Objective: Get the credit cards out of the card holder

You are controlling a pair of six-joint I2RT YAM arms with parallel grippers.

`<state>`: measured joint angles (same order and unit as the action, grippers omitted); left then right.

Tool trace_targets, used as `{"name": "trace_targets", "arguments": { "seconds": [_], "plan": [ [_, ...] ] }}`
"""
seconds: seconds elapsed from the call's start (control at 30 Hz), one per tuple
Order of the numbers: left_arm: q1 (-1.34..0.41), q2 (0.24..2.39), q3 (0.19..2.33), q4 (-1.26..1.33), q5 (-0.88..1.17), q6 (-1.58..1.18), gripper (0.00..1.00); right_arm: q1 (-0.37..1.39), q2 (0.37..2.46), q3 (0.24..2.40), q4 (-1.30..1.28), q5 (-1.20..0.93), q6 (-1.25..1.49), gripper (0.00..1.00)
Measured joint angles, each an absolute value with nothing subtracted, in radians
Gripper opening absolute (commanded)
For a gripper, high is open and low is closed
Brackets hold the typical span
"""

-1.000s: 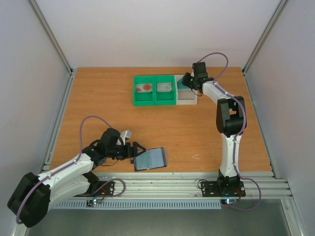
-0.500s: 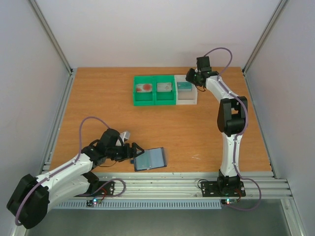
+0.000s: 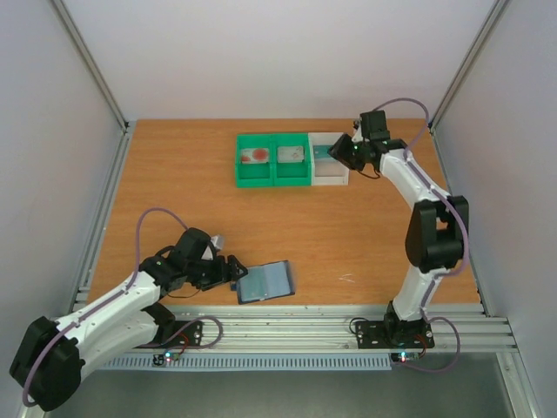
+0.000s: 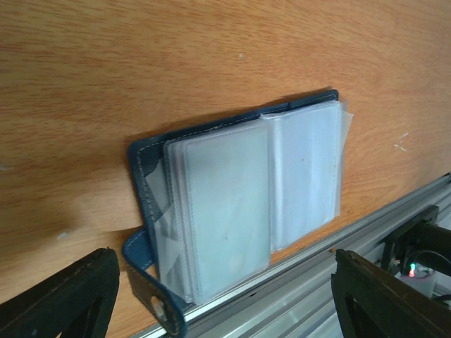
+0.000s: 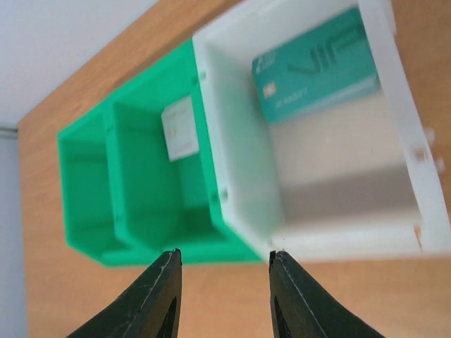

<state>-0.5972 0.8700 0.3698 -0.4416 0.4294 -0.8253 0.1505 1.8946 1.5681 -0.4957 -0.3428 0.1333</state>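
Right tool [image 5: 222, 257] backed off white bin [image 5: 338, 236], half-open, empty; left tool [image 3: 238, 273] wide.

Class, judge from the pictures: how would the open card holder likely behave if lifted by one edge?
Probably floppy: the card holder is a thin open fold, so one half would likely droop. Its clear sleeves look loose, so they may fan out.
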Motion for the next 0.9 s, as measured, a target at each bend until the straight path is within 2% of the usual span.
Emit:
{"name": "trace_targets", "arguments": {
  "seconds": [0.2, 0.4, 0.6, 0.9],
  "plan": [
    [-0.597, 0.87, 0.382, -0.484, 0.402, -0.803, 0.76, 0.151, 1.66, 1.316, -0.479, -0.412, 0.141, 0.35],
    [-0.597, 0.87, 0.382, -0.462, 0.389, -0.812, 0.7, 0.178, 1.497, 1.16, -0.482, -0.495, 0.141, 0.35],
    [-0.597, 0.897, 0.381, -0.416, 0.361, -0.823, 0.69, 0.288, 1.391, 1.047, -0.496, -0.543, 0.141, 0.35],
    [-0.597, 0.984, 0.346, -0.299, 0.36, -0.854, 0.62, 0.532, 1.338, 0.862, -0.487, -0.542, 0.165, 0.38]
  ]
}}
